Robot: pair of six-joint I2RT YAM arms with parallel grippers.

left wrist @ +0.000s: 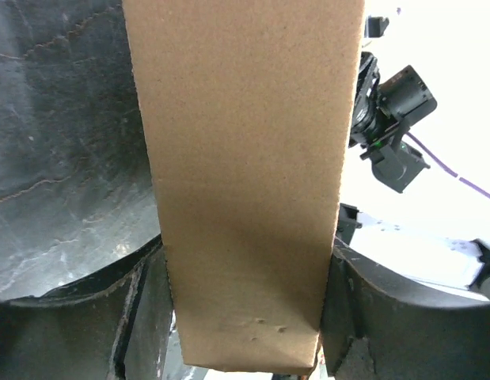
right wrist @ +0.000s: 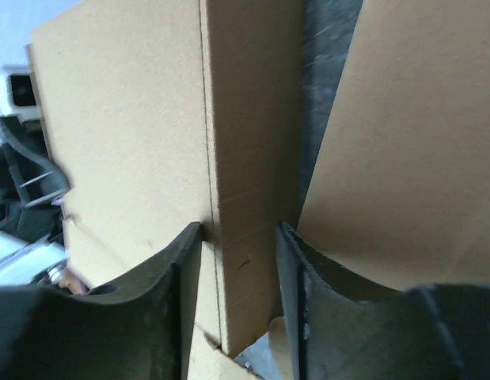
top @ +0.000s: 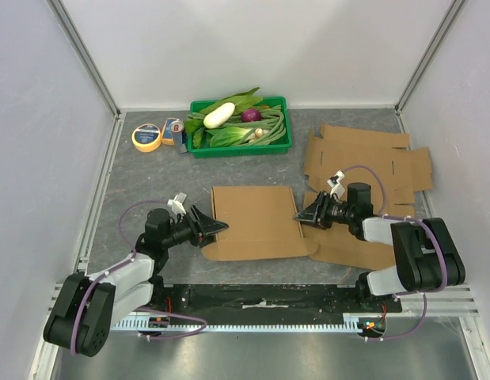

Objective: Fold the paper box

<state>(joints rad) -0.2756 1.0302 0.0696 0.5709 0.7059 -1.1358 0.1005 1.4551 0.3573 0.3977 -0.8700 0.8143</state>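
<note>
Left gripper (top: 216,227) is being held clamped on the paper box (top: 256,218); 1 cardboard wall is being pinched between its 2 fingers (left wrist: 371,309), as seen in the left wrist view. The right gripper (top: 301,215) is being opened on the opposite side, where 1 upright folded wall is still between both fingers (right wrist: 161,301). The box is being supported by the table (top: 150,186) directly in front of the green basket (top: 241,150), on the side toward the arm bases. 1 flap is being left flat along the edge farthest from the basket. Greens, 1 white vegetable and 1 purple one are being carried in the basket. Flat cardboard sheets (top: 363,158) are being seen right of the basket, and a yellow tape roll (top: 147,137) just left of it.
</note>
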